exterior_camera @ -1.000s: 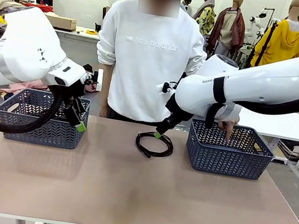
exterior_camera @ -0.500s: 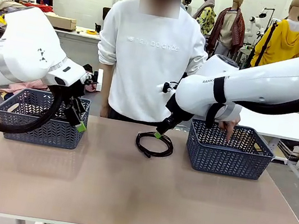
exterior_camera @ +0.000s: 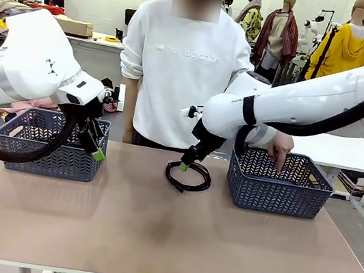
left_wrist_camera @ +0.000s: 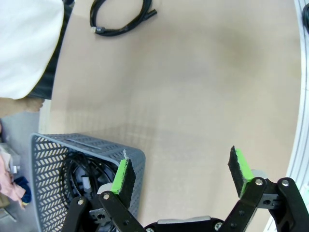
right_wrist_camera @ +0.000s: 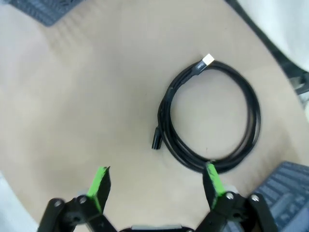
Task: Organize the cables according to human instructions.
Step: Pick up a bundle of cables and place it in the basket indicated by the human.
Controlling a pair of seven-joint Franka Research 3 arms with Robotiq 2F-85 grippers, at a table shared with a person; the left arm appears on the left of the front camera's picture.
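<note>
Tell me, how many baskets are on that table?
2. One basket sits at the robot's left with cable inside; the other basket sits at its right, where a person's hand points. A coiled cable lies between them.

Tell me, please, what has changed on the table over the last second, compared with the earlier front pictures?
The right arm has swung toward the robot's left and dipped, bringing the right pincer, open, down over the coiled cable on the table. Nothing was gripped or released. The cable, both baskets, the left pincer, open by the left basket, and the person's hand pointing into the right basket stayed put.
</note>
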